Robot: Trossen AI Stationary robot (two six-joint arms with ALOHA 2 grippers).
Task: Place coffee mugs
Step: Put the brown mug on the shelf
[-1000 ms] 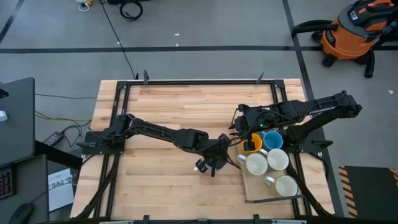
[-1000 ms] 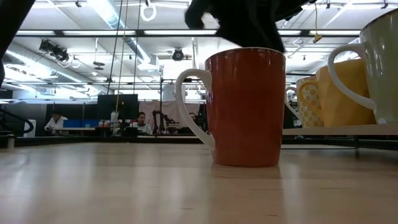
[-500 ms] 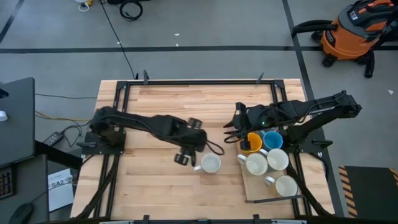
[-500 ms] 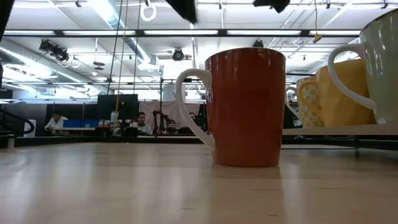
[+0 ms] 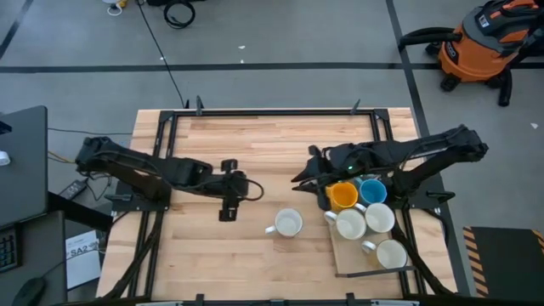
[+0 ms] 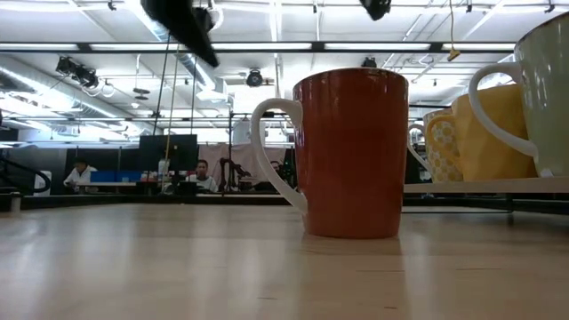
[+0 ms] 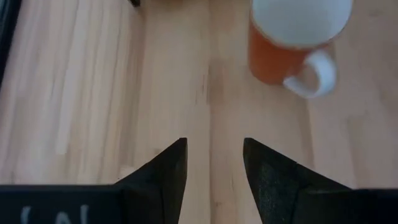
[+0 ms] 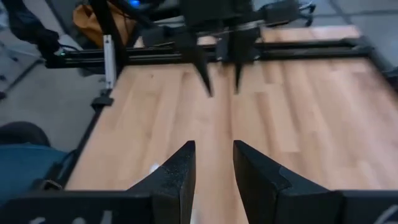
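An orange mug (image 5: 289, 223) with a white inside stands upright on its base on the bare wood, its handle toward the table's left. It also shows in the low view (image 6: 351, 151) and the left wrist view (image 7: 292, 37). My left gripper (image 5: 252, 192) (image 7: 214, 142) hangs open, left of this mug and above the table, with nothing between its fingers. My right gripper (image 5: 302, 176) (image 8: 214, 144) is open too, pointing toward the table's left, just left of the yellow mug (image 5: 343, 195). A blue mug (image 5: 372, 190) and three white mugs (image 5: 379, 218) stand with the yellow one.
The yellow, blue and white mugs stand close together on a thin board (image 5: 348, 265) at the table's right near corner. The low view shows its edge (image 6: 480, 187). Black frame rails (image 5: 272, 111) run along the table's edges. Bare wood (image 5: 255, 140) lies left and far of the mugs.
My left gripper has drawn back from over the orange mug toward the table's left edge. It has risen a little and rolled about its own axis. The mug stays upright where it stood. My right gripper has tipped up somewhat and shifted slightly left.
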